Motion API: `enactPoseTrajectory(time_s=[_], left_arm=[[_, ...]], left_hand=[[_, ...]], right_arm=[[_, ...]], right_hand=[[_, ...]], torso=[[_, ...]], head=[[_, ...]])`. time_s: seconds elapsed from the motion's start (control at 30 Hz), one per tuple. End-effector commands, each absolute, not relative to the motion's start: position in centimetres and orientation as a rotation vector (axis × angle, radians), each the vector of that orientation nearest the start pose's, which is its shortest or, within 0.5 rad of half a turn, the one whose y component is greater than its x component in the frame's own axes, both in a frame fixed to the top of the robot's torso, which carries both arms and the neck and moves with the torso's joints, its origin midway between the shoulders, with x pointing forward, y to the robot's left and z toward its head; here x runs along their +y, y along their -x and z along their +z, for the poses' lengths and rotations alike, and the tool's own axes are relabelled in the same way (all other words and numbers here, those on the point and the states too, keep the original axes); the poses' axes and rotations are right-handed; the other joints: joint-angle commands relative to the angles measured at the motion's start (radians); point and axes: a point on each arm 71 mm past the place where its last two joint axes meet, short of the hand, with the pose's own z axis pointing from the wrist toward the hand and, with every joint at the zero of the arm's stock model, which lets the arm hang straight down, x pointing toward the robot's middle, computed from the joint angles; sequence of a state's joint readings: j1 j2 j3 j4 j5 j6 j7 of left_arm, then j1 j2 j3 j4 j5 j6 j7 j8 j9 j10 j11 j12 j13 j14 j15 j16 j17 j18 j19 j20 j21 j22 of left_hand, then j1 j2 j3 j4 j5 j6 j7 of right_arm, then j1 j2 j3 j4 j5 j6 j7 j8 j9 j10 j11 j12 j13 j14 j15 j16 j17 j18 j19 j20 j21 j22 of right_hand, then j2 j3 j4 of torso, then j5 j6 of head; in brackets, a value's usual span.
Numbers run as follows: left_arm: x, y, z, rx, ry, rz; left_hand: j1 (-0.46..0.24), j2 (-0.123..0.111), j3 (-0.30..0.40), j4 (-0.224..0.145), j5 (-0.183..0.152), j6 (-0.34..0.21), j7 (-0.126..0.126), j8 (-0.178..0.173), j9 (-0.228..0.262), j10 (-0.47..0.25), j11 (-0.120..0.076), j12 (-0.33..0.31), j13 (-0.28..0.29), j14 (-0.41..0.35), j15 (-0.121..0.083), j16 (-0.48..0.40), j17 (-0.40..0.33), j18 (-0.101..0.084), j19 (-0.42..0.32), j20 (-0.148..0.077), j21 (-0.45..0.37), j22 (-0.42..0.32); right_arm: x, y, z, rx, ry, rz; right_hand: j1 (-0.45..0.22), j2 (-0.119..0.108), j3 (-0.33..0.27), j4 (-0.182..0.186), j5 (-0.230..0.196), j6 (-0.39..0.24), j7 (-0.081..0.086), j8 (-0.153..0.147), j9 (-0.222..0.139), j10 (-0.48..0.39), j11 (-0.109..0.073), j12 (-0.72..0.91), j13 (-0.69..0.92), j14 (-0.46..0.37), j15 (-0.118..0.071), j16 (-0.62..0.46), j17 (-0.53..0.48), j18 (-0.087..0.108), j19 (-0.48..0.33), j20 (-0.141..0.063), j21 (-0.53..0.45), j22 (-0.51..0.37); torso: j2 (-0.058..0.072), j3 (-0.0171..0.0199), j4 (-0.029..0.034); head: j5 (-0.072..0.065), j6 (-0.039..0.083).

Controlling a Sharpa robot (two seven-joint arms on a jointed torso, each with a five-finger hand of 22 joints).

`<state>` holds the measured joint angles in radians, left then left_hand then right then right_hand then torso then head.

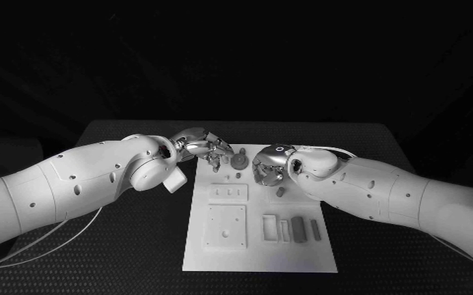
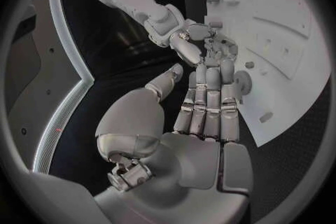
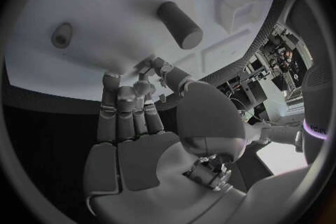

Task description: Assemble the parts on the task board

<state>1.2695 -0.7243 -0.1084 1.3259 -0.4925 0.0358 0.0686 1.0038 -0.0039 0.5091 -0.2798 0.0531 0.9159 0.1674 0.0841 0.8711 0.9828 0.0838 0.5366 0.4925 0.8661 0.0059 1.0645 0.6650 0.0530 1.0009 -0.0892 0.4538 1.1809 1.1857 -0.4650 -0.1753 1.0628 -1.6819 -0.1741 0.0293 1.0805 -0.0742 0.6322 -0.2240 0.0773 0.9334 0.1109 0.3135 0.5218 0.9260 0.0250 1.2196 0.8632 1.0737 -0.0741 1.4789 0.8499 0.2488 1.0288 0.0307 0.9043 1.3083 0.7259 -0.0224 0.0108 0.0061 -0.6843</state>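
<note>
The white task board (image 1: 258, 244) lies in the middle of the table. Small grey parts stand at its far end (image 1: 238, 162) and one sits near the middle (image 1: 281, 191). Grey bars (image 1: 298, 229) lie in a recess on its right. My left hand (image 1: 202, 143) hovers at the board's far left corner, fingers (image 2: 210, 98) straight and side by side, thumb apart, nothing in it. My right hand (image 1: 273, 165) is curled over the board's far right part. Its fingertips (image 3: 143, 67) are closing toward the thumb at the board's surface; anything between them is hidden. A grey peg (image 3: 180, 25) stands just on the hand's near side.
The board has a square plate with holes (image 1: 225, 225) on its near left and a small block (image 1: 227, 192) above it. A round grey disc (image 2: 243, 81) and a small oval part (image 3: 61, 35) sit on the board near the hands. Black table surrounds the board.
</note>
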Motion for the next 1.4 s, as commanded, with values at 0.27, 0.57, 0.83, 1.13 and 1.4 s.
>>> enactPoseTrajectory(time_s=[0.27,0.57,0.83,1.13,1.4], left_arm=[[18.6,-51.4,-19.9,2.012,0.594,-1.297],[19.2,-51.4,-20.1,2.008,0.647,-1.216],[19.6,-51.4,-21.1,2.045,0.749,-1.06],[19.1,-50.9,-22.0,2.099,0.815,-0.952],[17.6,-50.5,-22.0,2.12,0.782,-0.976]], left_hand=[[-0.045,0.003,-0.011,0.026,-0.003,-0.01,0.0,0.0,-0.019,0.007,0.006,-0.028,-0.018,0.009,0.001,-0.008,-0.003,0.016,0.012,-0.002,-0.01,-0.002],[-0.059,0.0,-0.01,0.036,-0.003,-0.01,0.007,-0.002,-0.043,0.03,0.002,-0.042,-0.031,0.017,-0.003,-0.006,-0.004,0.018,0.021,-0.005,-0.011,0.001],[-0.139,-0.021,-0.035,0.093,-0.004,0.012,-0.001,0.007,-0.07,0.072,-0.014,-0.037,-0.03,0.041,-0.015,0.003,-0.001,0.021,0.042,-0.014,-0.009,0.004],[-0.193,-0.042,-0.049,0.127,-0.004,0.028,-0.009,0.015,-0.087,0.091,-0.023,-0.037,-0.028,0.055,-0.025,0.009,0.001,0.022,0.055,-0.023,-0.008,0.006],[-0.224,-0.02,-0.12,0.066,-0.004,0.001,-0.025,-0.001,-0.121,0.11,-0.03,-0.053,-0.035,0.049,-0.027,0.005,0.0,0.019,0.048,-0.027,-0.019,0.008]], right_arm=[[-12.9,-52.3,-26.9,1.8,0.607,0.52],[-13.7,-51.9,-25.7,1.692,0.527,0.56],[-14.2,-51.3,-23.3,1.574,0.443,0.628],[-13.6,-49.6,-21.2,1.545,0.372,0.718],[-12.8,-48.8,-20.4,1.558,0.337,0.749]], right_hand=[[-0.012,0.079,0.002,-0.009,0.002,0.053,0.005,0.018,0.012,0.003,-0.016,0.008,0.002,0.001,-0.017,0.01,0.002,0.013,-0.003,-0.002,0.013,0.02],[-0.014,0.085,0.004,-0.025,0.003,0.06,0.001,0.021,0.016,0.01,-0.02,0.009,0.001,0.007,-0.021,0.012,0.001,0.013,0.003,-0.006,0.018,0.019],[-0.015,0.082,0.005,-0.033,0.003,0.064,-0.001,0.023,0.018,0.013,-0.022,0.009,0.0,0.01,-0.023,0.013,0.001,0.013,0.006,-0.008,0.019,0.018],[-0.016,0.079,0.005,-0.034,0.003,0.064,-0.001,0.022,0.018,0.015,-0.022,0.008,-0.001,0.012,-0.024,0.013,0.0,0.013,0.009,-0.009,0.02,0.017],[-0.017,0.077,0.006,-0.034,0.003,0.064,-0.001,0.022,0.018,0.016,-0.023,0.008,-0.001,0.012,-0.024,0.012,0.0,0.013,0.009,-0.009,0.02,0.017]], torso=[[-0.001,0.0,-0.0013],[-0.001,0.0006,-0.0013],[-0.001,0.0002,-0.0036],[-0.001,0.0,-0.0038],[-0.001,0.0001,-0.0034]], head=[[-0.002,0.0],[-0.002,0.003],[0.0,0.01],[0.004,0.017],[0.001,0.022]])
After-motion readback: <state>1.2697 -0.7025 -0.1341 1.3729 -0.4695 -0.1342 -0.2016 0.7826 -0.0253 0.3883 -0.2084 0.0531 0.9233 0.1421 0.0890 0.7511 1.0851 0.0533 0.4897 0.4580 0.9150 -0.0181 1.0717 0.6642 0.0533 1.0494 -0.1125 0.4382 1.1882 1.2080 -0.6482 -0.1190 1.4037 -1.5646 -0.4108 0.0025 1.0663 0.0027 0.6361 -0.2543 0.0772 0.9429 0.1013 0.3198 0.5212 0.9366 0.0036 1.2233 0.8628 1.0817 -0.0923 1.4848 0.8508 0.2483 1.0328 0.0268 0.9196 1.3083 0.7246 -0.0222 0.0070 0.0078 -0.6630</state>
